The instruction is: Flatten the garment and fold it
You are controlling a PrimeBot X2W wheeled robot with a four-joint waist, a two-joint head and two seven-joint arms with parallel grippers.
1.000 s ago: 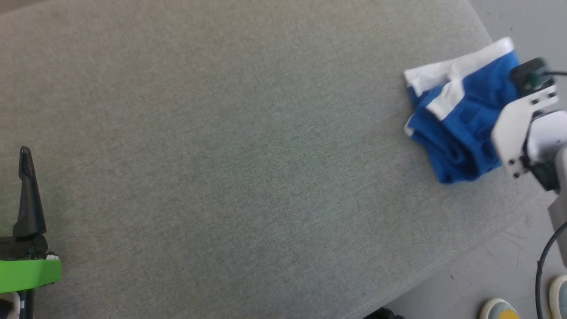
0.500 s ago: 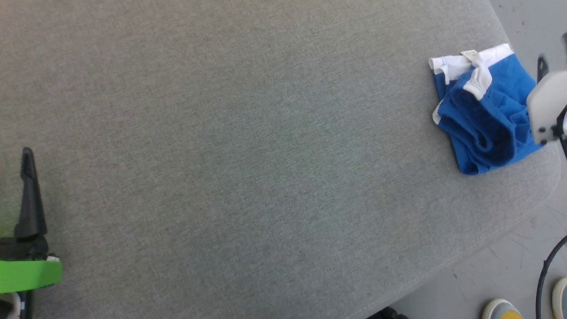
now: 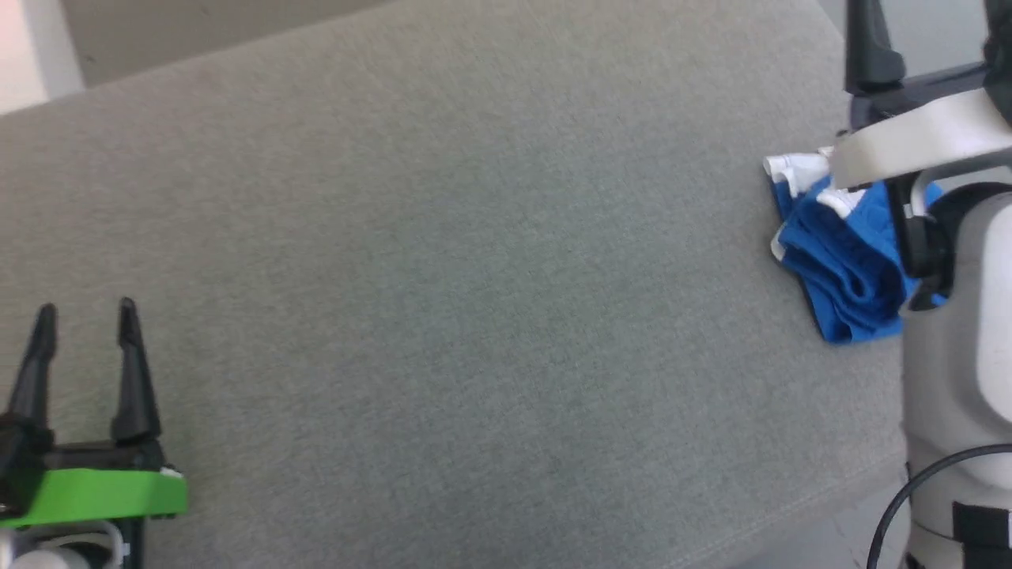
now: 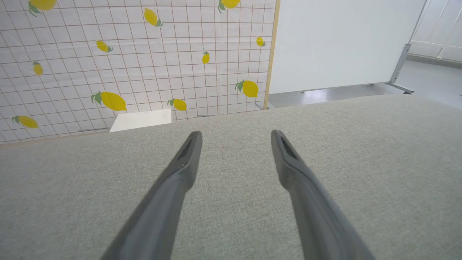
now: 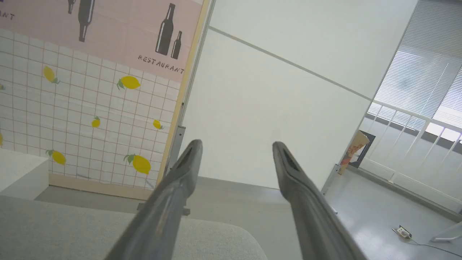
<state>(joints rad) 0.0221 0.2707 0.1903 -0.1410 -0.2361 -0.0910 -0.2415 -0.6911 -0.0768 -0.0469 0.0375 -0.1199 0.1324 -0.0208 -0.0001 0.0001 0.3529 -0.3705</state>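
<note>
Shorts point(image 3: 838, 261) in royal blue with white trim lie bunched in a loose heap close to the right edge of a broad grey upholstered surface point(image 3: 474, 237), as seen from the head camera. The heap's long axis runs from far to near, leaning slightly rightward toward the near end. The white-edged portion sits at the far end, and a rolled fold of plain blue cloth points toward the near edge. A pale bracket point(image 3: 917, 142) of the right arm crosses in front of the heap's far right part, and the pale forearm point(image 3: 949, 371) hides its right side, so that edge cannot be traced.

The right gripper point(image 5: 236, 143) stands above the far right corner of the surface. Its two dark fingers are spread wide with nothing between them, aimed at a white partition point(image 5: 270, 90) and grey floor point(image 5: 361, 216), and they are not touching the cloth. Well apart at the near left, the left gripper point(image 3: 86, 305), banded in bright green point(image 3: 95, 494), hangs low over the upholstery, its fingers likewise parted and holding nothing, pointing toward the far side. Beyond that side, its wrist camera takes in a tiled wall panel printed with lemons point(image 4: 126, 54) and a white box point(image 4: 140, 120) at its foot. A black cable point(image 3: 909, 490) loops beside the right forearm.
</note>
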